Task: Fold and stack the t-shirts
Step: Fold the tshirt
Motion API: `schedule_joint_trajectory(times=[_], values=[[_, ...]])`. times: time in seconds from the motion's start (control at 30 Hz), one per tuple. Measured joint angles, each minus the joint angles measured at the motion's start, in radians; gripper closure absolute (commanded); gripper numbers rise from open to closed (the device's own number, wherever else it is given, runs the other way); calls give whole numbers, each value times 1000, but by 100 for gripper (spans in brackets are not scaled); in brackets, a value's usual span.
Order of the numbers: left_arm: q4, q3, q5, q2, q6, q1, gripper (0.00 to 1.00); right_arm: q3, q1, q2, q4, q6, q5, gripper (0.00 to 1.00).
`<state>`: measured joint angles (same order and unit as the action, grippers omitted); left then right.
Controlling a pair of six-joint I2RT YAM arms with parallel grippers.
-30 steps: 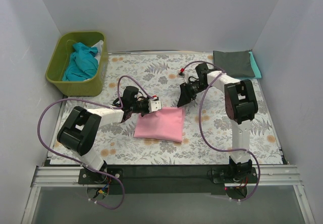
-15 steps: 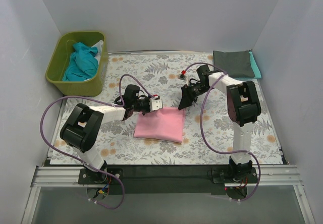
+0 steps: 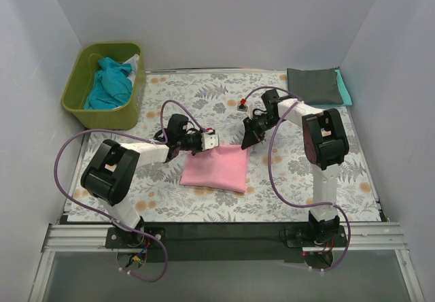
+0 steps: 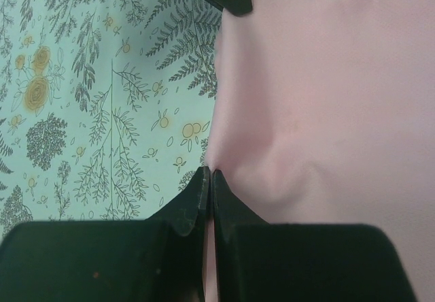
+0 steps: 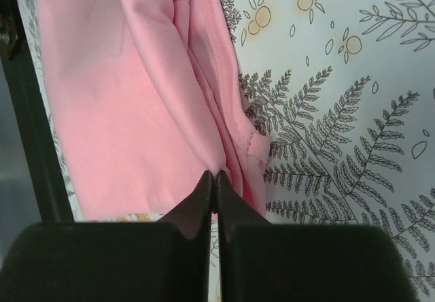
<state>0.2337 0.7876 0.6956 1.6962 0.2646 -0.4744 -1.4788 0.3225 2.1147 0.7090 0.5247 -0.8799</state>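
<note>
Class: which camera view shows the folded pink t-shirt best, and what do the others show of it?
The top external view: it shows the whole pink t-shirt, folded flat. The left wrist view shows only an edge pinched at the left gripper; the right wrist view, layered folds pinched at the right gripper.

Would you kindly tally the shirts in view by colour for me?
Pink shirt: 1
Grey shirt: 1
Teal shirts: 2 showing, one bunched in the tub, one under the grey; the heap in the tub may hide more
Total: 4
</note>
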Motion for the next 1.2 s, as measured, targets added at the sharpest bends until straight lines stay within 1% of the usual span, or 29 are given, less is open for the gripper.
schedule_joint_trajectory(times=[0.17, 0.47, 0.6, 0.73, 0.77, 0.8, 0.87, 0.9, 1.0, 1.03, 1.13, 1.2], values=[[-1, 0, 0, -6, -3, 2, 100, 8, 0, -15, 14, 3, 3, 99], [-3, 5, 11, -31, -10, 6, 100, 72, -2, -167, 52, 13, 4, 99], [0, 32, 22, -16, -11, 6, 99, 88, -16, -154, 55, 25, 19, 99], [14, 56, 24, 37, -18, 6, 97, 86, -26, -95, 50, 29, 38, 99], [16, 61, 24, 55, -19, 6, 95, 81, -27, -74, 51, 28, 42, 99], [17, 63, 21, 74, -19, 5, 88, 73, -27, -53, 49, 27, 45, 99], [27, 63, 12, 104, -23, 5, 81, 58, -27, -16, 43, 21, 56, 99], [29, 64, 2, 116, -31, 5, 75, 52, -27, -3, 43, 16, 66, 99], [20, 78, -24, 130, -63, 11, 67, 32, -29, 12, 48, -6, 77, 99], [20, 86, -30, 129, -79, 16, 63, 23, -29, 13, 48, -12, 88, 99], [10, 124, -37, 120, -151, 47, 60, -14, -29, 23, 46, -24, 124, 99], [-14, 150, -35, 99, -217, 84, 60, -49, -31, 35, 43, -29, 146, 99]])
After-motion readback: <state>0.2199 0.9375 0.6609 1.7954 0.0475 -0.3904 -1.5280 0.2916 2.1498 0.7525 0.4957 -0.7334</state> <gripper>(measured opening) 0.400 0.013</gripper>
